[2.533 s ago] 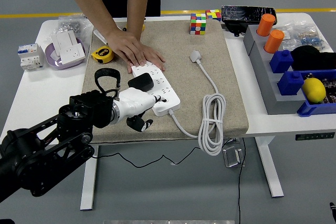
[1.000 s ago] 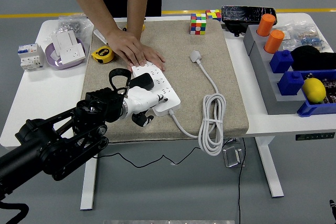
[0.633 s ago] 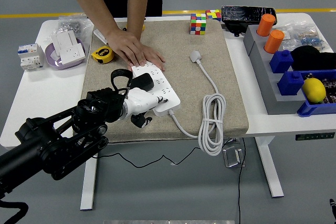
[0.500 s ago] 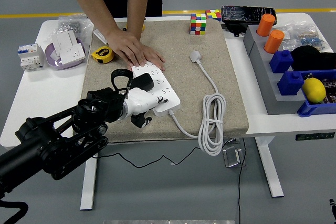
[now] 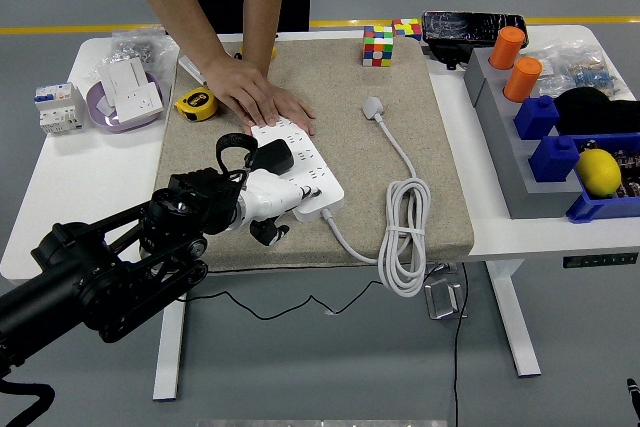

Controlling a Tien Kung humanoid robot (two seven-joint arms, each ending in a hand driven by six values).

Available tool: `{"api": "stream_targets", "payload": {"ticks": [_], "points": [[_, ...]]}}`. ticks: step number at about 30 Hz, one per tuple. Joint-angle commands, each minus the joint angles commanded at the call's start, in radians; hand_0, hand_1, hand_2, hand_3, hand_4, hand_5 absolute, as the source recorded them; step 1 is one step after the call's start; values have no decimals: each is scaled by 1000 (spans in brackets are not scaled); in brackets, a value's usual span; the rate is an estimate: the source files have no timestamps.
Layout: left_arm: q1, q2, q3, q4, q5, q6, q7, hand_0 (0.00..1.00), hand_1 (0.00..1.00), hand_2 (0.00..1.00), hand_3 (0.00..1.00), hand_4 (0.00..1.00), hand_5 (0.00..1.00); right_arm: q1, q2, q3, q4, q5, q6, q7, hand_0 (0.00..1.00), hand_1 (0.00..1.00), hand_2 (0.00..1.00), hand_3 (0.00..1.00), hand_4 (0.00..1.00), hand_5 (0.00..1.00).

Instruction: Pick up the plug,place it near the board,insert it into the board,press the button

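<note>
A white power strip (image 5: 313,175) lies on the beige mat (image 5: 400,77). A black plug (image 5: 270,157) sits in the strip near its middle. My left hand (image 5: 268,203) is white, comes in from the lower left and rests against the strip's near end, just in front of the black plug. Its fingers are curled and hold nothing. A person's hand (image 5: 256,97) lies flat on the strip's far end. The strip's white cable (image 5: 404,237) coils to the right and ends in a white plug (image 5: 373,106). My right arm is out of view.
A yellow tape measure (image 5: 195,104) lies left of the person's hand. A purple bowl (image 5: 120,102) with white parts is at far left. Colour cubes (image 5: 377,45) stand at the mat's far edge. Blue and grey bins (image 5: 545,162) with a lemon (image 5: 598,172) fill the right.
My left hand has moved down and slightly right at the strip's near end. In the last second it barely shifts. The person's hand has not moved.
</note>
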Motion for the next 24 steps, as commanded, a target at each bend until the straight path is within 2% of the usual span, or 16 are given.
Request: {"api": "stream_targets", "payload": {"ticks": [11,12,14,17,18,20,23,24], "points": [[15,1,-36,-45,46,29,-2,143,42,168,874,492,21,-4,2,3,0,-2,0,0,949,885,830,848,998,998],[17,2,-43,-56,53,33,-3,144,43,164,746,477,28,-5,2,4,1,-3,-1,0,949,885,830,848,998,998],[21,3,-53,-73,60,39,-3,144,43,164,746,477,28,-5,2,4,1,-4,0,-1,949,885,830,848,998,998],[38,2,-95,-119,75,74,-10,144,43,164,746,477,28,-6,3,5,1,-5,0,-1,949,885,830,848,998,998],[49,0,-116,-136,73,95,-18,194,89,206,603,464,47,-6,3,5,1,-5,0,-1,949,885,830,847,998,998],[71,-2,-170,-171,49,157,-39,194,89,206,603,464,47,-7,4,6,1,-5,0,-2,949,885,830,847,998,998],[112,-4,-249,-217,-47,233,-79,194,89,206,603,464,47,-10,4,7,1,-6,1,-2,949,885,830,847,998,998],[124,-5,-277,-229,-92,252,-89,383,417,437,527,911,318,-12,4,8,1,-6,1,-2,949,885,830,848,998,998]]}}
